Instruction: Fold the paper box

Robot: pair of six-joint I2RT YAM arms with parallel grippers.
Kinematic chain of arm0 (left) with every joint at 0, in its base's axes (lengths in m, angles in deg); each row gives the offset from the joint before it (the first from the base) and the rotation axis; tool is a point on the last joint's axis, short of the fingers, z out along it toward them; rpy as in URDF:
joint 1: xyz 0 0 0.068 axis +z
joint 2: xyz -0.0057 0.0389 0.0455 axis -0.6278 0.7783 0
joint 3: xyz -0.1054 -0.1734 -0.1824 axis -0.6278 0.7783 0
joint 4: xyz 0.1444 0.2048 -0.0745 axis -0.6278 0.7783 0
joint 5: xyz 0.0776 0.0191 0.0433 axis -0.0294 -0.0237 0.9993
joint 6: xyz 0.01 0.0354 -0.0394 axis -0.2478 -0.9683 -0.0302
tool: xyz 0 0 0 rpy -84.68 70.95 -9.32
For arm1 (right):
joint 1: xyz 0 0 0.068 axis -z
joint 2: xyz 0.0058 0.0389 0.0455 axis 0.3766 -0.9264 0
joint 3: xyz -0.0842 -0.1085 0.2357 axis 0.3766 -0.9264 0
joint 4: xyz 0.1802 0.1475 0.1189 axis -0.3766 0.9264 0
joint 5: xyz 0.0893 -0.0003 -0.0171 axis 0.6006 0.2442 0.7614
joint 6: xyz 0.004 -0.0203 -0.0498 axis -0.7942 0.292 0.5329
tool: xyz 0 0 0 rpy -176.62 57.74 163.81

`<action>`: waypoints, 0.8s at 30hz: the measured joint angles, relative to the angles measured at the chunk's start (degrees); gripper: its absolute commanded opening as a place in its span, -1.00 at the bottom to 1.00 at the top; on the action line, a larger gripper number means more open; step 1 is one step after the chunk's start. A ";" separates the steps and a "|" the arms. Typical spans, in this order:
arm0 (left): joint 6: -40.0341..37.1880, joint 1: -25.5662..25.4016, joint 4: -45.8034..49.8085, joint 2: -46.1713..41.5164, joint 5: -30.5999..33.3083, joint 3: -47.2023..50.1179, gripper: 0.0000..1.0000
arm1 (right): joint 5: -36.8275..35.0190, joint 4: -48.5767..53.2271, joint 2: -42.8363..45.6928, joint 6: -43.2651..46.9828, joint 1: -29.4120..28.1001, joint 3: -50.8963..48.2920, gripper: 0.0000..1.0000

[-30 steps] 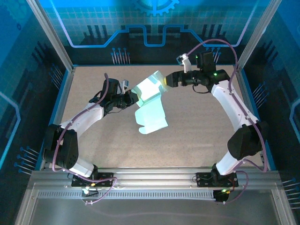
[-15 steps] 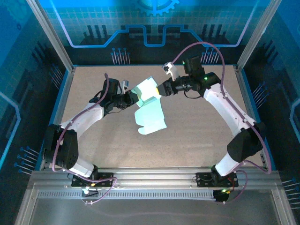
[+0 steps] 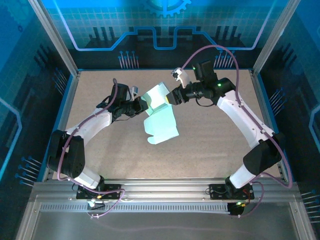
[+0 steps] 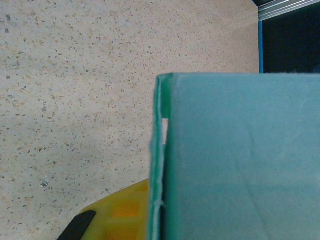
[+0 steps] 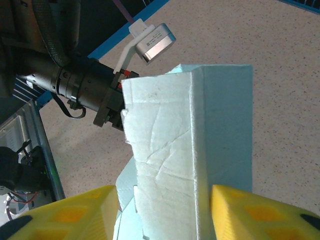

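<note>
No legible words, labels, brand names or numbers anywhere. Printed on the blue back panel (image 3: 100, 25): a gear outline (image 3: 165, 6) and circuit-like lines, without letters or digits.

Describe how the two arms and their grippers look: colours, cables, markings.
The left arm and right arm have white shells, black joints and looping purple cables. A green light glows on the right one. Each wrist carries a small white camera on a bracket. The right gripper has yellow, grid-patterned fingers with black parts behind the tips; the left gripper shows the same yellow.
</note>
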 measured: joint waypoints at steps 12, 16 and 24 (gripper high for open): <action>0.02 -0.02 0.09 0.66 0.00 -0.07 -1.00 | -1.27 5.88 -2.36 2.10 -5.11 5.51 0.08; 0.02 0.00 0.09 0.70 0.00 -0.07 -1.00 | -1.14 2.14 1.36 -0.87 -2.93 0.94 0.19; 0.00 0.00 0.09 0.70 -0.02 -0.07 -1.00 | -0.39 -2.73 6.64 -8.09 7.67 -3.04 0.18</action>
